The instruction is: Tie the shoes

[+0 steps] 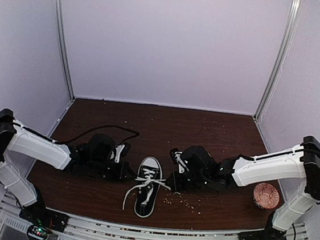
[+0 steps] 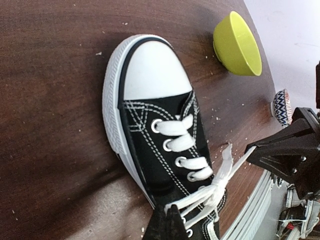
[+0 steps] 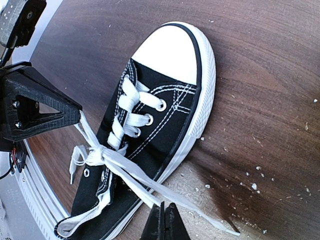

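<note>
The sneaker [image 1: 148, 187] lies on the dark wooden tabletop [image 1: 204, 133] between my two arms. Its white toe cap [image 1: 150, 165] points away from my bases and its heel is toward the near edge.

My left end effector [image 2: 168, 215] sits low just beside the sneaker's left flank, level with the upper eyelets. My right end effector [image 3: 164, 215] sits just beside the right flank, opposite it.

The laces [image 1: 141, 186] cross in a loose knot over the tongue and spread outward to each side. One strand trails over the tabletop toward the near edge.

In the left wrist view my fingers [image 2: 159, 227] are pressed together with no gap, and a lace strand runs from the knot down to their tip. The other wrist view shows that same tip with a strand drawn taut to it, so it is pinched on the laces.

In the right wrist view the jaws are also closed tight. A broad strand passes right at their tip and runs on to lie flat on the tabletop. The left wrist view shows a strand stretched from the knot to the right tip, so it is gripping the laces too.

A yellow-green bowl [image 2: 237, 42] lies beyond the toe. A patterned bowl [image 1: 266, 195] rests near my right arm, well apart from the sneaker. Pale crumbs [image 1: 183, 201] dot the tabletop.
</note>
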You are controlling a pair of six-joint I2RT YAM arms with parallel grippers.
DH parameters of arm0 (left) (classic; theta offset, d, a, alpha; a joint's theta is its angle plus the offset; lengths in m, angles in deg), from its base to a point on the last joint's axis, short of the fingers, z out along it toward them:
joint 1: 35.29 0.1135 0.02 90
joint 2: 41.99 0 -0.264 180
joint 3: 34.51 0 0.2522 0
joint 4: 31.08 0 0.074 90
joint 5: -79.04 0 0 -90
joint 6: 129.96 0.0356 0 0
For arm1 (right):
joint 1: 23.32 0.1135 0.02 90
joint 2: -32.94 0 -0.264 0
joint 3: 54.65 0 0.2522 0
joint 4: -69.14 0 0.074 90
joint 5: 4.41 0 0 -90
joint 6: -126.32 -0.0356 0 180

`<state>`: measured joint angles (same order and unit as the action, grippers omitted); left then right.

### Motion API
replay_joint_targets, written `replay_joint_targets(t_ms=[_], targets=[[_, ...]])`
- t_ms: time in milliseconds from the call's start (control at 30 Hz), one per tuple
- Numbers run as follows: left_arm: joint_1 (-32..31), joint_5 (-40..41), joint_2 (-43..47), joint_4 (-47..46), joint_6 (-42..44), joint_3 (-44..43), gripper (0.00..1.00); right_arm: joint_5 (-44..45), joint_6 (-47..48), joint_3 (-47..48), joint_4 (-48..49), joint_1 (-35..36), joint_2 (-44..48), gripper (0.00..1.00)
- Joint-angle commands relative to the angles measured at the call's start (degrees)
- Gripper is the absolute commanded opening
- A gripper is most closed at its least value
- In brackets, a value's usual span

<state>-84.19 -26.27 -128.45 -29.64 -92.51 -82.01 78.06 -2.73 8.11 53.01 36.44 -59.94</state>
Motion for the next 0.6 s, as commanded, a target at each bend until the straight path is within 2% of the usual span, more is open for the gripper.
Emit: replay_joint_targets(t_ms=[0,567], targets=[[2.0,4.6,0.9,6.3,1.6,1.8,0.00,3.8,-0.6,-2.2,-4.7,-1.4,1.4,0.00],[3.0,6.3,0.9,6.3,1.4,4.5,0.00,1.4,-2.2,-6.6,-0.9,-1.5,0.4,0.00]])
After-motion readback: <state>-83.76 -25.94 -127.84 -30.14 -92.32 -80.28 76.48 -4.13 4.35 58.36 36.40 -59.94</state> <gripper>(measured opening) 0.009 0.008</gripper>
